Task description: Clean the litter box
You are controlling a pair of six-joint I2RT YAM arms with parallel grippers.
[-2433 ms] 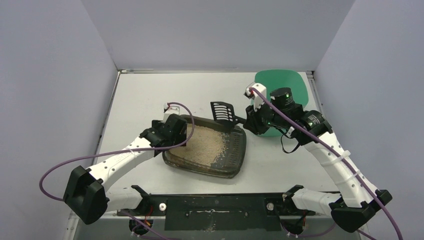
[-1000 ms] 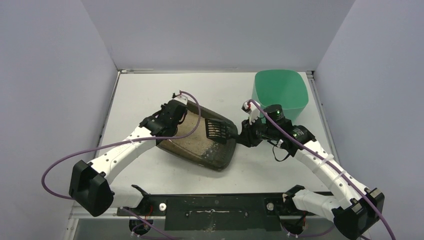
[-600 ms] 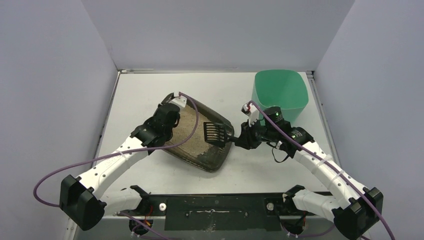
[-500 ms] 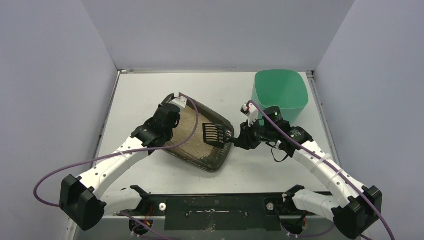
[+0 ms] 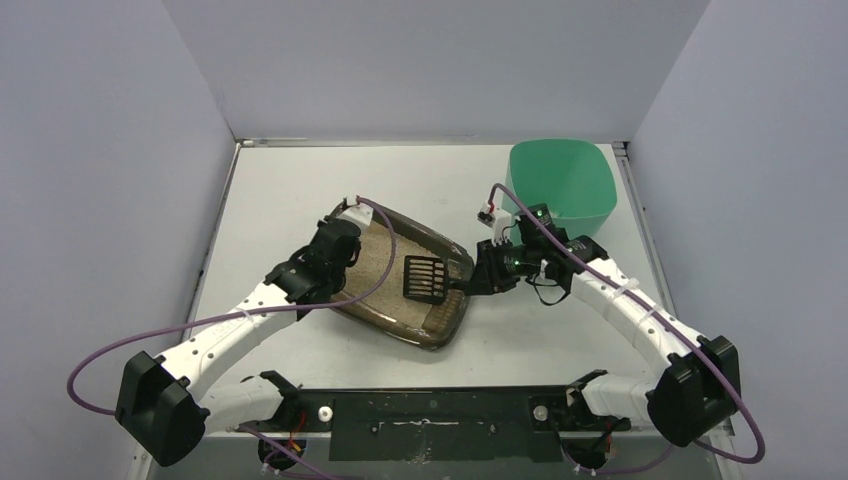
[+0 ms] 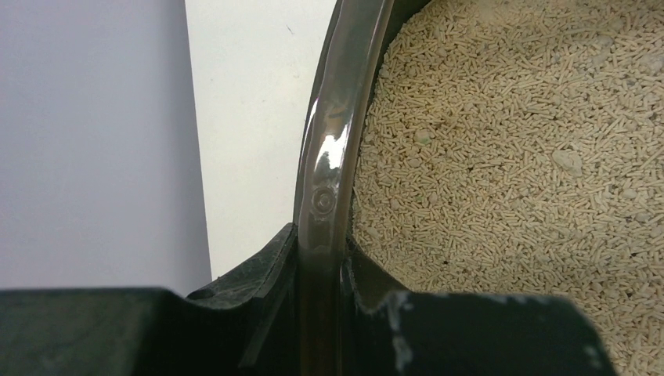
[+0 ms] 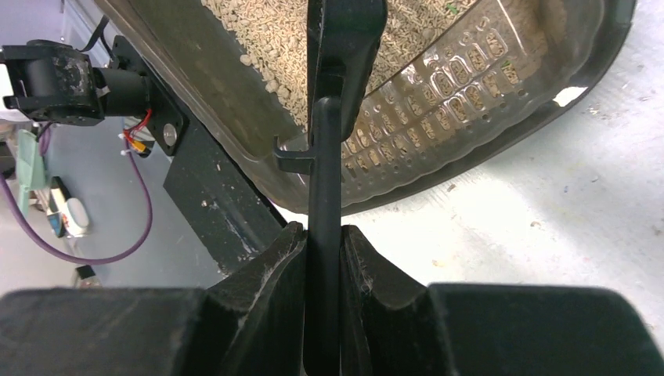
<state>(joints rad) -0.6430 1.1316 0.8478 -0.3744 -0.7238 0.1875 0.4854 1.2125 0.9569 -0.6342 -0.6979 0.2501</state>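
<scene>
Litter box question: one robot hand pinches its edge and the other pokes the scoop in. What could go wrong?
The left gripper holds the litter box only by its thin rim, so it might slip and spill granules onto the table. The right gripper holds the scoop by a thin handle, which might twist when it digs. The green bin sits apart from the box, so bits might drop on the way.

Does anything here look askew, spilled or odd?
The litter box sits diagonal on the table, its rim clamped in the left hand. Its litter leaves one end bare, and a few specks lie outside on the table.
</scene>
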